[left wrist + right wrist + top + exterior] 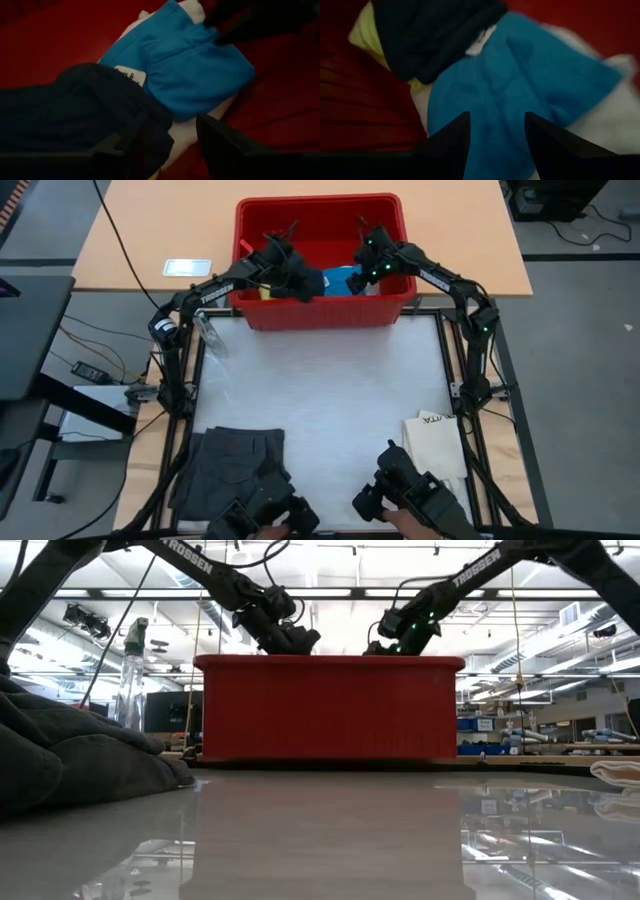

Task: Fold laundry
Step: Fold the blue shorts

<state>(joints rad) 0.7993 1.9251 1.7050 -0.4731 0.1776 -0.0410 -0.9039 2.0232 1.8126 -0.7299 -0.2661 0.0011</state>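
Grey shorts (70,755) lie closest to the low camera, a slumped heap at left of frame; in the high view they sit at lower left of the table (320,395), apparently set aside. Cream tote (437,442) lies flat at lower right, not part of the job.

Remaining laundry is in the red bin (322,310) at top centre of the high view, butted against the table's far edge. Both arms reach over its side walls into it.

Left end effector (162,150): fingers parted, nothing between them, hovering just above the navy cloth (75,110), which overlaps the blue cloth (195,75). White cloth (192,132) shows under the blue.

Right end effector (497,145): fingers also apart, released, poised over the blue piece from the other side. Yellow cloth (367,30) peeks from beneath the navy, against the bin wall.

Judgement: both are positioned to pick one garment out of the pile. Blue lies on top and mostly uncovered, so it looks the easiest to lift clear. Navy overlaps its edge and may drag along.

Room: bin walls hem the arms on all sides, and the two end effectors are near each other, so sideways clearance is tight. Upward is free. Table centre between shorts and tote is open for spreading and folding.
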